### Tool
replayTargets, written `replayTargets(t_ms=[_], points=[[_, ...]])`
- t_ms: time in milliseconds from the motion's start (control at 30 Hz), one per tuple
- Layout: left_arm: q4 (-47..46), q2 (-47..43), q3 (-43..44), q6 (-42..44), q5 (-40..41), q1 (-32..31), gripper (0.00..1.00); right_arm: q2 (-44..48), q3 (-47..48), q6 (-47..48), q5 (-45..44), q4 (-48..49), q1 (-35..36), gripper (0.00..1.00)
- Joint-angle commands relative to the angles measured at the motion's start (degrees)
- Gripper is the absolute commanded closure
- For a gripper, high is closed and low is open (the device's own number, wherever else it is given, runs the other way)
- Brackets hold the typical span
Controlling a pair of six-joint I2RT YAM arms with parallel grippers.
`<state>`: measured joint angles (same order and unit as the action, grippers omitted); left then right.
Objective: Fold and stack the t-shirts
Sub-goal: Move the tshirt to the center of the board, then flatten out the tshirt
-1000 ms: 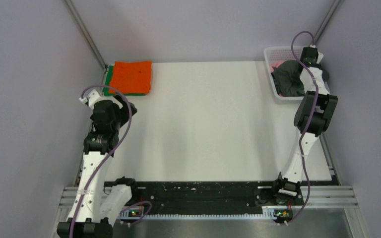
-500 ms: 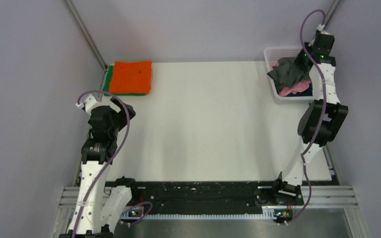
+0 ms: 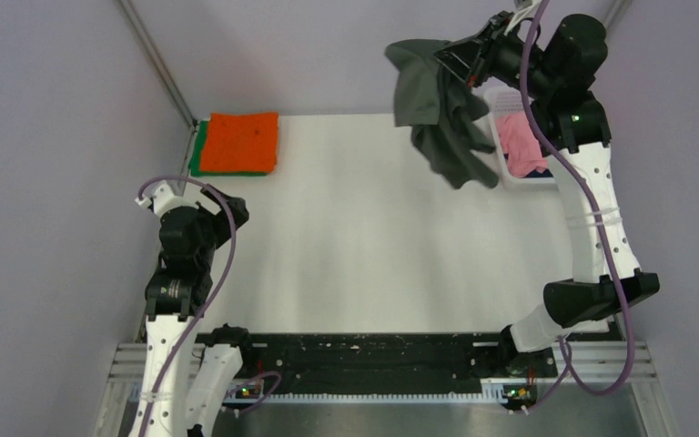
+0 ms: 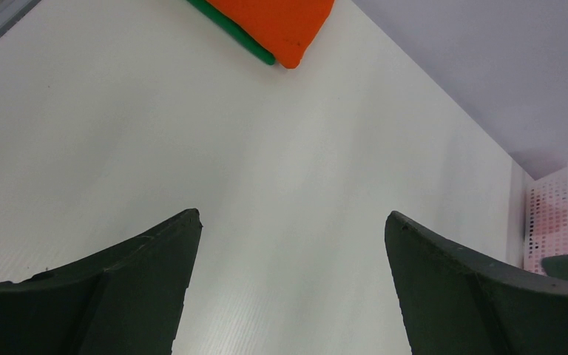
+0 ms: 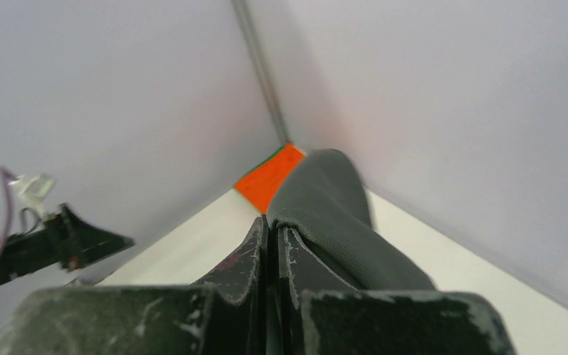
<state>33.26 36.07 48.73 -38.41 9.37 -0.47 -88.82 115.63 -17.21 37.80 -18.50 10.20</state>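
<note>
Top external view tells me the job is partly done. An orange t-shirt (image 3: 244,139) lies folded into a flat, square-edged pad on a green t-shirt (image 3: 198,151), of which only a thin border shows. That stack sits at the far bench (image 3: 355,237) corner, well apart from the white lattice basket (image 3: 507,171) and straight across from it.

My right gripper (image 5: 272,225) is clamped tight on a bunched fold of the dark grey t-shirt (image 3: 437,109). It hangs in the air just beside the basket on the stack's side, limp and crumpled, its loose ends trailing toward the bench. The cloth looks matte and finely knitted, soft enough to drape in long folds.

A pink t-shirt (image 3: 516,137) lies rumpled inside the basket, whose plastic walls are rigid and perforated.

My left gripper (image 4: 292,214) is spread wide and empty, over bare smooth bench, far from the basket.

I judge the grey shirt needs spreading, folding and stacking, then the pink one.
</note>
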Motion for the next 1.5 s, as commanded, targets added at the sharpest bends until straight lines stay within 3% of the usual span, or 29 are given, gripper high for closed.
replayTargets(t_ms=[0, 133, 200, 300, 433, 467, 500, 533, 567, 733, 867, 1000, 1133, 1300, 1467], points=[[-1.00, -1.26, 0.86, 0.43, -1.83, 0.12, 0.01, 0.68, 1.35, -3.64, 6.44, 8.11, 4.71, 1.00], [0.28, -0.80, 1.41, 0.65, -2.10, 0.10, 0.01, 2.61, -6.11, -2.42, 2.25, 8.17, 4.99, 1.00], [0.97, -0.62, 1.12, 0.52, -1.47, 0.11, 0.01, 5.30, -16.59, 0.02, -4.48, 8.55, 5.01, 1.00], [1.93, 0.39, 0.53, 0.20, -1.31, 0.10, 0.01, 8.81, -37.84, 0.72, -16.05, 10.95, 4.67, 0.88], [3.75, 2.55, -0.26, 0.55, -2.59, 0.08, 0.01, 9.07, -51.71, 0.33, -30.07, 6.99, 2.34, 0.42], [3.91, 3.18, -0.75, 0.68, -3.28, 0.11, 0.01, 8.81, -52.33, 0.40, -34.45, 4.55, 2.07, 0.25], [3.92, 4.01, -1.47, 0.70, -4.23, 0.06, 0.01, 8.73, -52.21, 1.19, -37.83, 2.52, 2.02, 0.18], [3.43, 4.85, -2.22, 0.77, -5.64, 0.09, 0.01, 8.85, -52.09, 1.95, -40.09, 1.16, 2.01, 0.05], [2.72, 5.79, -3.21, 0.55, -7.68, 0.10, 0.01, 9.22, -52.19, 2.27, -40.58, 0.58, 1.98, 0.03], [-5.24, 12.78, -8.28, -1.32, -20.43, 0.08, 0.01, 9.80, -53.33, 5.50, -38.13, 1.74, 6.60, 0.01], [-12.12, 20.94, -8.12, -2.03, -25.73, -0.42, 0.01, 7.47, -52.49, 5.66, -39.33, 2.41, 12.92, 0.02], [-11.58, 30.44, -4.75, -1.41, -23.81, -1.96, 0.04, 2.62, -51.27, 3.65, -42.00, 4.43, 20.67, 0.07], [-10.04, 40.68, -1.59, -1.23, -22.03, -3.45, 0.14, -4.56, -47.44, 3.02, -44.81, 4.31, 26.12, 0.12], [-10.13, 50.18, 2.62, -2.20, -20.03, -3.79, 0.23, -14.75, -36.05, 5.72, -43.42, 4.10, 26.82, 0.13], [-10.73, 58.01, 6.41, -2.56, -17.97, -3.98, 0.33, -24.48, -24.88, 7.65, -34.68, 5.41, 27.30, 0.14]])
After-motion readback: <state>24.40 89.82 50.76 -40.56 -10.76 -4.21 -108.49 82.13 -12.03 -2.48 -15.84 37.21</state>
